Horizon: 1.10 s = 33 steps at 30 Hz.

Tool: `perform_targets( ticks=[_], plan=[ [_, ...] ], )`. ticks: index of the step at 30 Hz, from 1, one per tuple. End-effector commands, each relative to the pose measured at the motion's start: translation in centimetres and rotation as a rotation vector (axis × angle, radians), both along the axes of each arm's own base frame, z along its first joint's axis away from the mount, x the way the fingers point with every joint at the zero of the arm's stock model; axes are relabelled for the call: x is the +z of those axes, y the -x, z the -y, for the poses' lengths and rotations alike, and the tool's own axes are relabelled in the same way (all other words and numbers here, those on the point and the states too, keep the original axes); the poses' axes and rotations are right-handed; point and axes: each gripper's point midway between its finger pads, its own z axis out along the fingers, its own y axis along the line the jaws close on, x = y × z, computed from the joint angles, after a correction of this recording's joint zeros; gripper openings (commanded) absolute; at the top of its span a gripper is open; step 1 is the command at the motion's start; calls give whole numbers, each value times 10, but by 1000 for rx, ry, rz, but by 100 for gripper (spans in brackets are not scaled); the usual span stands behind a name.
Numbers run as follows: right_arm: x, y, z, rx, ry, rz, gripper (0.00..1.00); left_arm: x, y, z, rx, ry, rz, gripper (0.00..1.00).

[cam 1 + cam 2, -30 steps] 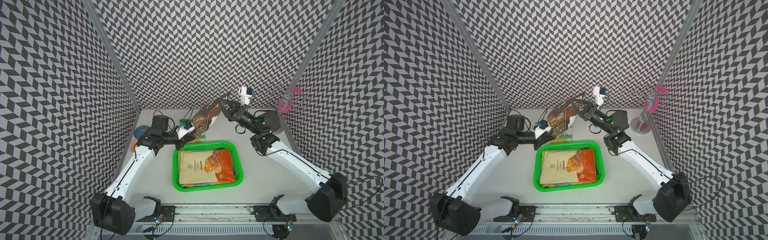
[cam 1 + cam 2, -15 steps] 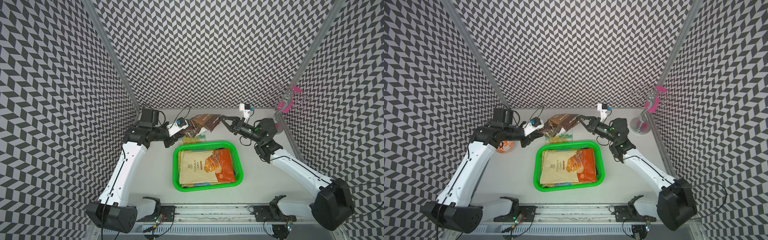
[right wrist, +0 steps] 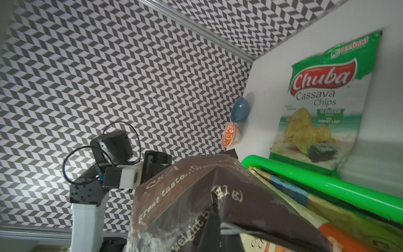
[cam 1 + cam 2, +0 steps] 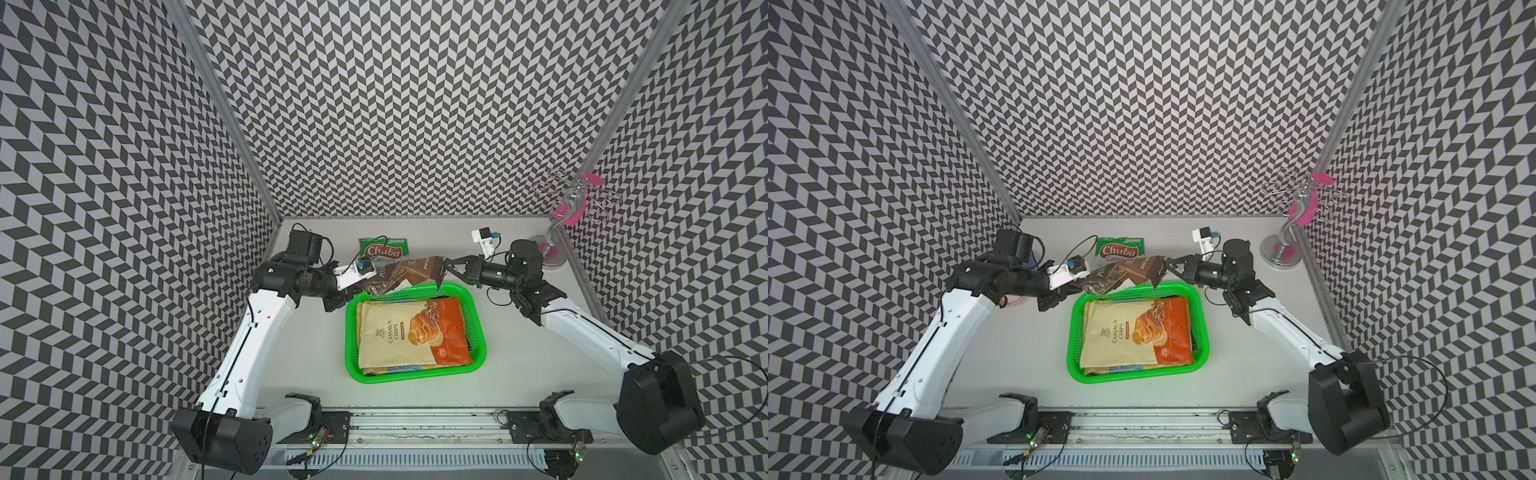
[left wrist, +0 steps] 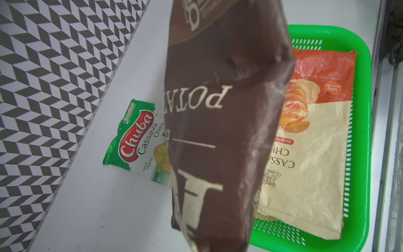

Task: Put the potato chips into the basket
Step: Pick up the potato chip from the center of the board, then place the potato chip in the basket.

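While your left gripper (image 4: 368,287) pinches tight on one end of the brown potato chip bag (image 4: 411,272), the green-white Chuba bag (image 4: 383,250) lies flat on the table (image 4: 316,340) just behind it. The brown bag hangs stretched above the far rim of the green basket (image 4: 478,332), where a tan-and-orange cassava chips bag (image 4: 399,332) lies on top. Your right gripper (image 4: 445,266) clamps the bag's other end.

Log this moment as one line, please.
left gripper: shut on brown bag | right gripper: same bag | bag: at basket far rim | Chuba bag: on table
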Motion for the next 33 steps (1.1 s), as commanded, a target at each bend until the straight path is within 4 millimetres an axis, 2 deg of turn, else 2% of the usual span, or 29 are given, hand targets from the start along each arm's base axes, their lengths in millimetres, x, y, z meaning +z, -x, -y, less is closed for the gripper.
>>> perform_targets(
  ticks=[1, 3, 7, 12, 14, 18, 20, 26, 27, 29, 30, 31, 33],
  plan=[
    [-28, 8, 5, 45, 81, 3, 4, 3, 6, -2, -21, -9, 72, 0],
    [-41, 6, 11, 29, 128, -2, 4, -7, 7, -3, -15, -22, 65, 0],
    [-53, 4, 20, -1, 174, -5, 4, -19, 6, -5, 4, -40, 62, 0],
    [-67, 2, 26, -26, 223, -1, 4, -36, 17, 3, -29, -39, 31, 0],
    [-74, 1, 26, -17, 236, -9, 10, -43, 17, 3, -25, -52, 27, 0],
    [-87, -5, 31, -18, 295, -30, 33, -51, 22, 3, -30, -77, 19, 0],
    [-83, -10, 37, -41, 324, -14, 41, -55, 31, 6, -56, -82, 2, 0],
    [-53, -20, 51, -117, 361, 73, 47, -76, 53, 16, -115, -123, -15, 0],
    [-47, -21, 52, -120, 360, 85, 48, -79, 58, 19, -130, -126, -24, 10],
    [-40, -21, 53, -126, 360, 99, 48, -80, 68, 23, -161, -123, -47, 48],
    [-36, -21, 53, -128, 360, 105, 48, -78, 74, 26, -179, -117, -61, 60],
    [-33, -21, 53, -131, 361, 112, 48, -75, 77, 27, -193, -112, -68, 66],
    [-27, -20, 55, -137, 358, 129, 49, -64, 78, 28, -202, -107, -60, 85]
  ],
)
